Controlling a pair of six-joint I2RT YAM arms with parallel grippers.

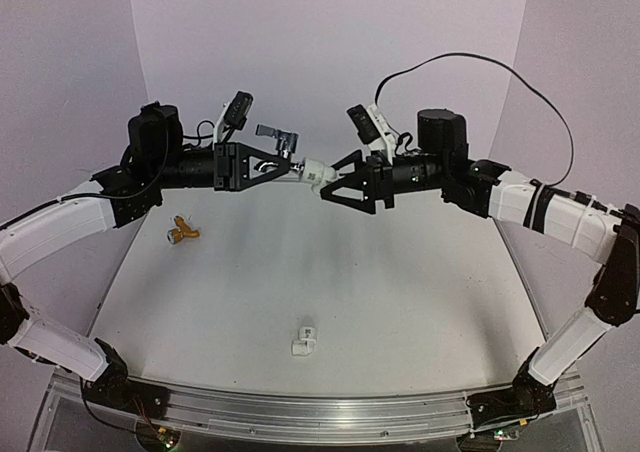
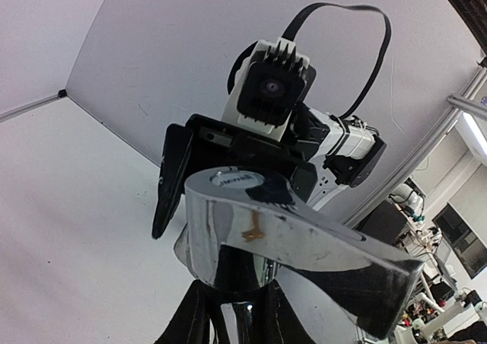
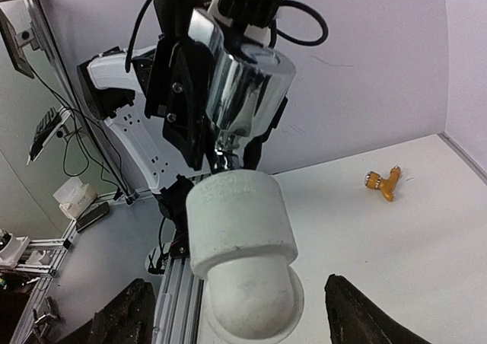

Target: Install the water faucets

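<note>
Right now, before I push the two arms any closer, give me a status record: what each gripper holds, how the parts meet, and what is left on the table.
left gripper: shut on the silver faucet, held in mid-air
right gripper: open around a white pipe fitting, also in mid-air
joint: faucet stem meets the fitting's mouth; how deep it sits cannot be told
brass faucet: lying on the table, left side, not held
second white fitting: on the table, near front centre

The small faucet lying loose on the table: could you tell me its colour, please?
The faucet is brass-gold, clearest in the right wrist view.
</note>
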